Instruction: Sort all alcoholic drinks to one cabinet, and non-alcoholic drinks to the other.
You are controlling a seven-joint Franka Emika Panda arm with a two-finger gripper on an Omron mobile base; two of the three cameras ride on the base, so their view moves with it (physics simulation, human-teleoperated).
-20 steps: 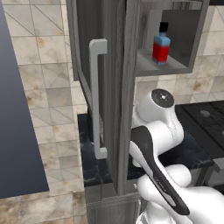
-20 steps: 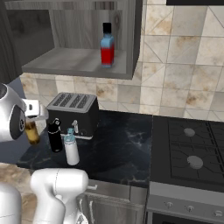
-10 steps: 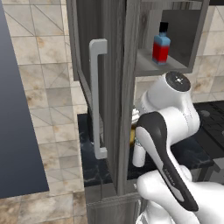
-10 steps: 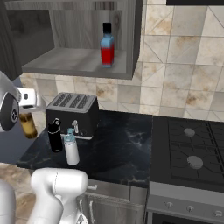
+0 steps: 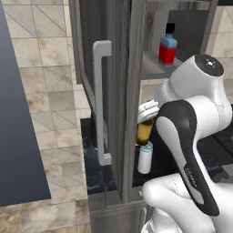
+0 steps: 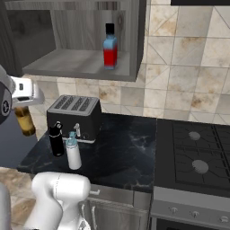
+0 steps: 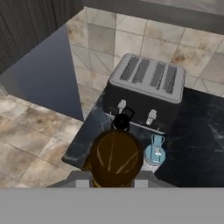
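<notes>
The amber beer bottle [image 6: 25, 120] is held clear above the counter [image 6: 130, 152], clamped in the gripper [image 6: 23, 90] (its brown body is seen just below the hand in the hand view [image 7: 115, 159]). The red-and-blue bottle [image 6: 110, 46] is seen upright on the shelf of the open cabinet [image 6: 76, 63]. The white teal-lidded bottle [image 6: 73, 152] and the black bottle [image 6: 56, 139] are found side by side on the counter, just before the toaster [image 6: 74, 116]. The door handle [image 5: 101, 102] is seen near the camera in the left base view.
</notes>
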